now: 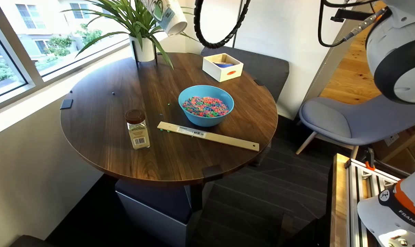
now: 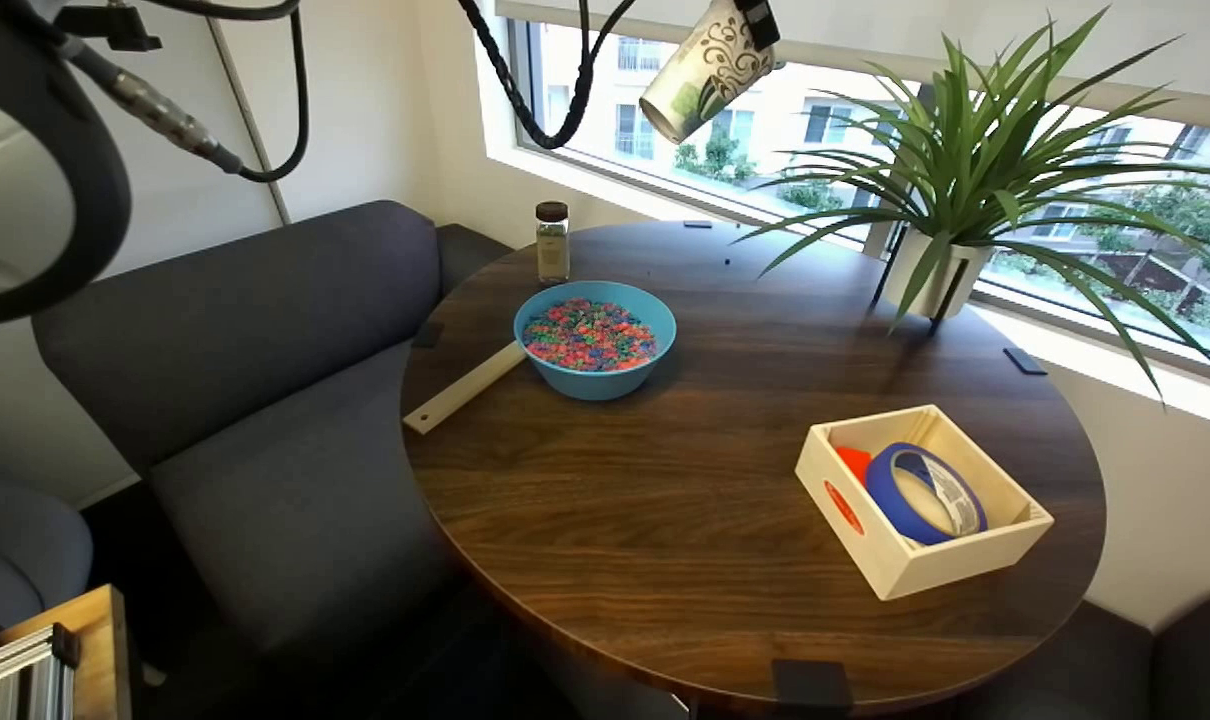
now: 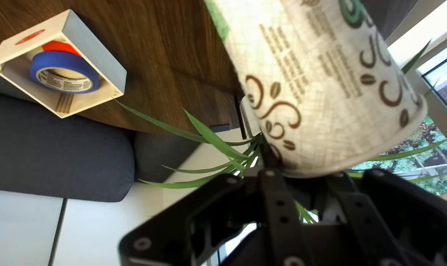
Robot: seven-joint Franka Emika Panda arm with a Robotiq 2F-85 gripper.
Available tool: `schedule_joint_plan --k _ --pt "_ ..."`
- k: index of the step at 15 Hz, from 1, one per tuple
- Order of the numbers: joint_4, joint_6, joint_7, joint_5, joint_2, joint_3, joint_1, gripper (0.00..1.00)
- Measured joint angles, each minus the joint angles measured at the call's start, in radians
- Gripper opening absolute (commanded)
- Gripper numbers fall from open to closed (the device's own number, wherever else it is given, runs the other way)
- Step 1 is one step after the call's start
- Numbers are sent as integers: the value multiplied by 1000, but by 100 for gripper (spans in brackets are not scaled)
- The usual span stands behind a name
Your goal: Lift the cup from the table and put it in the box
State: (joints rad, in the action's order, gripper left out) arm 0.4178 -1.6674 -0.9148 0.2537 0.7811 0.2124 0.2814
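Observation:
The white paper cup with brown swirls and green print (image 3: pixel 319 81) is held high above the table (image 2: pixel 645 500), tilted with its base pointing down. It also shows at the top of both exterior views (image 1: pixel 168 15) (image 2: pixel 710 70). My gripper (image 3: pixel 301 173) is shut on the cup near its wide rim; part of a black finger (image 2: pixel 758 22) shows beside it in an exterior view. The pale wooden box (image 2: pixel 865 525) stands on the table, off to one side of the cup, and shows in the wrist view too (image 3: pixel 94 48). Blue tape (image 2: pixel 905 505) and something red lie in it.
A blue bowl of coloured beads (image 1: pixel 205 121), a wooden ruler (image 1: pixel 224 139) and a brown-capped jar (image 1: pixel 138 133) are on the table. A potted plant (image 2: pixel 930 280) with long leaves stands by the window, its leaves close to the cup in the wrist view.

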Motion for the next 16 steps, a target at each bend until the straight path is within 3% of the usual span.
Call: schedule_joint_plan --k 3,9,13,16 --pt "3 -84 142 -28 4 -45 -46 2" --pt "3 -196 525 -190 4 -159 -219 2" --pt "5 -107 694 -292 -4 -233 -288 2" --pt "6 34 750 -294 -17 -234 -308 2"
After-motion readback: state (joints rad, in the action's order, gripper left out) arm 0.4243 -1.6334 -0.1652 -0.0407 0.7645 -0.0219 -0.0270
